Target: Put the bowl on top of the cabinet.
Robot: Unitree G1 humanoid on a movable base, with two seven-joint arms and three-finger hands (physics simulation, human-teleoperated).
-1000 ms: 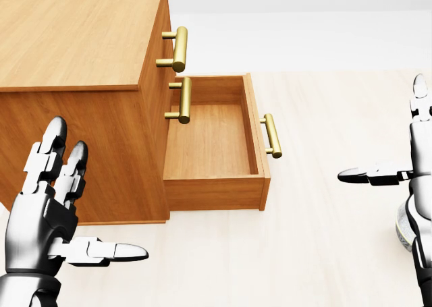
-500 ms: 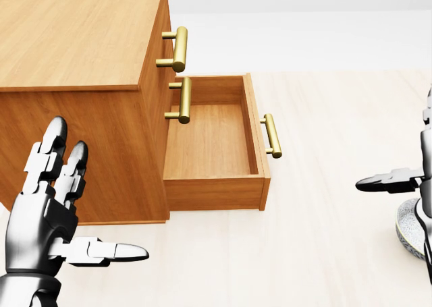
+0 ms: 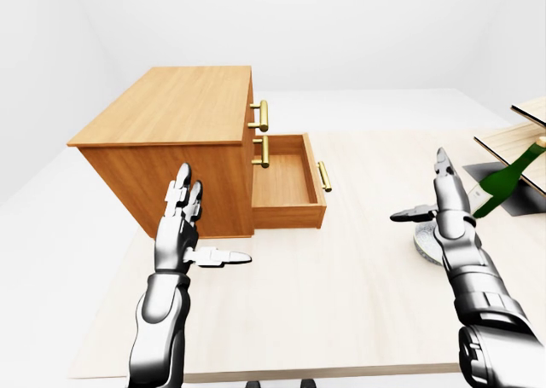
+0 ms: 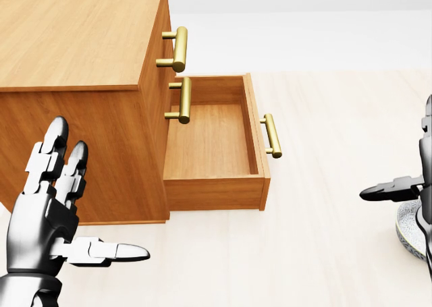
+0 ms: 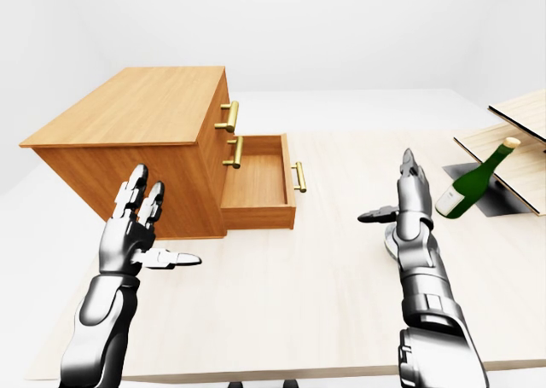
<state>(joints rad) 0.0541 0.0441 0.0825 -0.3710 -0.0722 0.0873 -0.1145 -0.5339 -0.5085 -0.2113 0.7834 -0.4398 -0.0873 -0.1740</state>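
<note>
Pictured at lower left of the left-eye view: the left hand (image 3: 181, 230), raised upright above the table (image 3: 341, 286), fingers straight and close together pointing up, thumb jutting out to the right, spread wide and gripping nothing. Set just beside the near side wall of the cabinet (image 3: 171, 107), not clearly touching it. At right of the same view, the right hand (image 3: 448, 207), likewise upright and wide open, fingers pointing up, thumb stretched out to the left, empty. Just below and behind that hand, resting on the table: the bowl (image 4: 408, 230), grey and patterned, partly hidden by the wrist and forearm, cut off by the right edge of the head view; whether hand and bowl touch, impossible to tell. Well apart from the bowl, across a bare stretch of pale table: the wooden cabinet, flat top bare, bottom drawer (image 3: 286, 179) pulled out toward the right and empty inside, brass handles (image 3: 263, 115) on the two drawers above and one on the open drawer's face. At far right, a green bottle (image 5: 472, 182) leaning tilted against slanted wooden boards (image 3: 512, 136).
</note>
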